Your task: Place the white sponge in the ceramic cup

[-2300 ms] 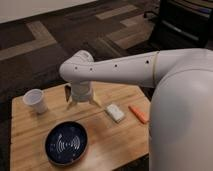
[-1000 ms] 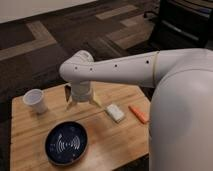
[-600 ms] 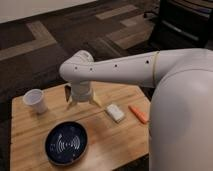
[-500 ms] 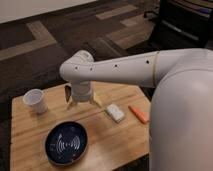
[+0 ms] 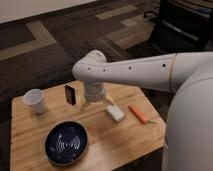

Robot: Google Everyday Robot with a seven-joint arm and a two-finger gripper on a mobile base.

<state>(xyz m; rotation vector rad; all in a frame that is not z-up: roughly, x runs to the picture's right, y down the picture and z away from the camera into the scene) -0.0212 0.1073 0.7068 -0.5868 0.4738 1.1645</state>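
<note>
The white sponge (image 5: 115,113) lies flat on the wooden table (image 5: 30,130), right of its middle. The ceramic cup (image 5: 35,100) stands upright near the table's far left corner, with nothing showing inside it. My gripper (image 5: 88,103) hangs pointing down over the middle of the table, between cup and sponge and just left of the sponge. It is open and holds nothing. A dark object stands on the table on its cup side. The white arm reaches in from the right.
A dark blue plate (image 5: 66,142) with a white pattern sits at the table's front left. A thin orange carrot (image 5: 139,114) lies right of the sponge. A dark chair (image 5: 182,25) stands at the back right on patterned carpet.
The gripper has turned slightly, and the dark object on its cup side shows more. Sponge, cup and plate have not moved.
</note>
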